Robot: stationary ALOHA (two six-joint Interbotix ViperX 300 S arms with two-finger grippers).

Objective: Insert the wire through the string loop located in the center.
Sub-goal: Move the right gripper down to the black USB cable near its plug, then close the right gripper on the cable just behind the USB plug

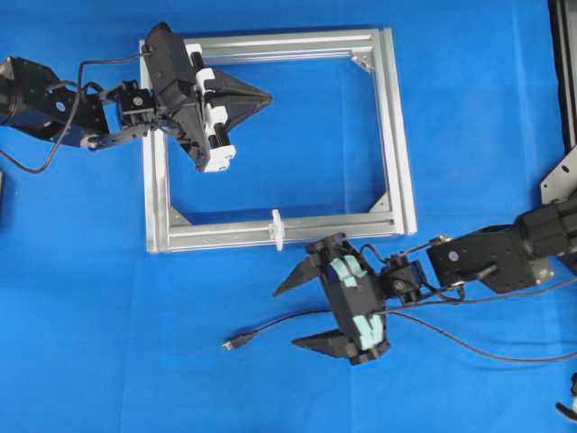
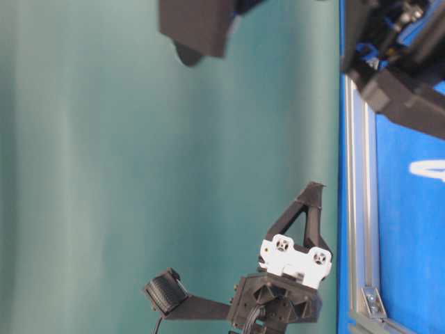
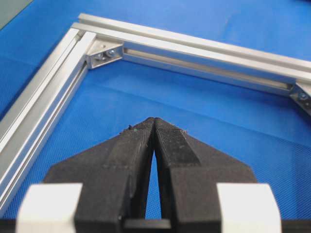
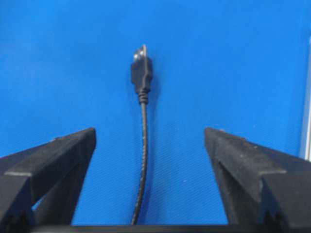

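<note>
The wire [image 1: 284, 321] lies on the blue cloth in front of the frame, its small dark plug [image 1: 239, 341] pointing left. My right gripper [image 1: 290, 317] stands open over it. In the right wrist view the wire [image 4: 142, 145] runs between the two spread fingers, touching neither, out to the plug [image 4: 141, 68]. The string loop [image 1: 278, 228] is a tiny white upright piece on the middle of the frame's near bar, just above and left of the right gripper. My left gripper [image 1: 268, 96] hovers inside the frame's upper left part, shut on nothing [image 3: 154, 121].
The square aluminium frame [image 1: 397, 135] lies flat, with silver brackets [image 3: 104, 53] in its corners. The right arm's own black cables [image 1: 469, 347] trail over the cloth to the right. A silver bar [image 1: 563, 72] runs along the right edge.
</note>
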